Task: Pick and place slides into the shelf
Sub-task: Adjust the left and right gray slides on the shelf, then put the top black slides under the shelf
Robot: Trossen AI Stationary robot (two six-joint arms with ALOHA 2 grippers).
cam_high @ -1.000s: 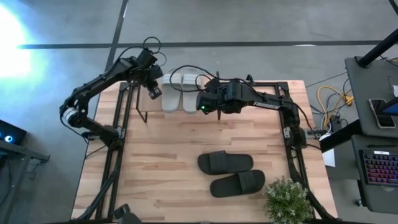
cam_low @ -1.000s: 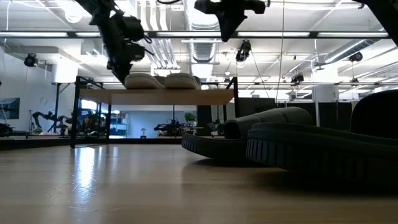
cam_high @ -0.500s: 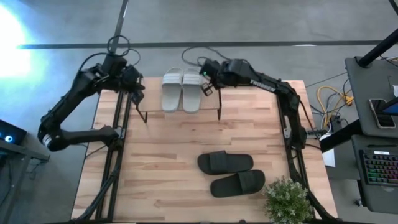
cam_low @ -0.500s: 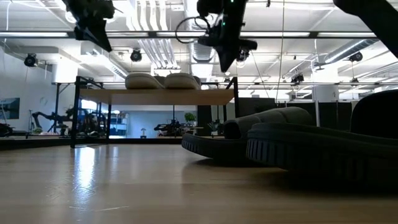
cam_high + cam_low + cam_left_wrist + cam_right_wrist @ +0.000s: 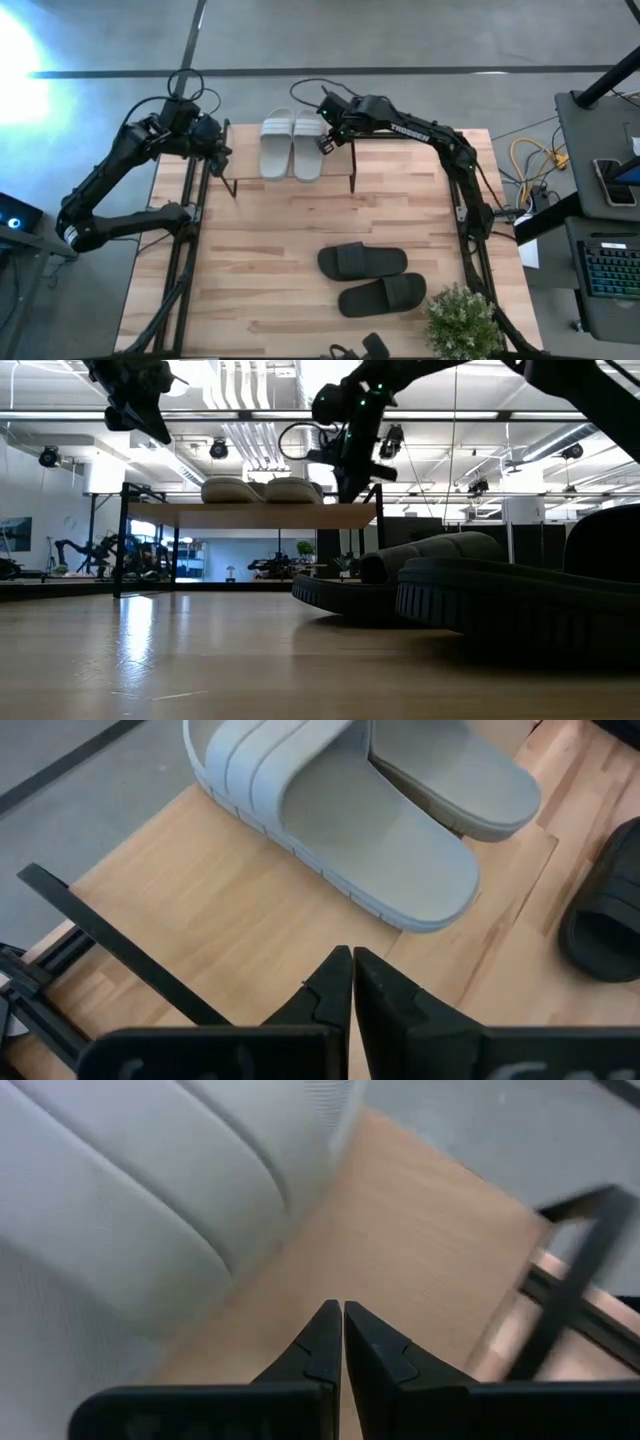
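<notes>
Pale grey slides (image 5: 292, 146) side by side on the shelf (image 5: 338, 160), long axes front to back across the board, between the two grippers. Right gripper (image 5: 326, 141) pinched together just beside the nearer grey slide; left gripper (image 5: 217, 150) likewise closed, empty, off the shelf's opposite end. Black slides (image 5: 372, 277) well toward the table's near side, lying crosswise.
</notes>
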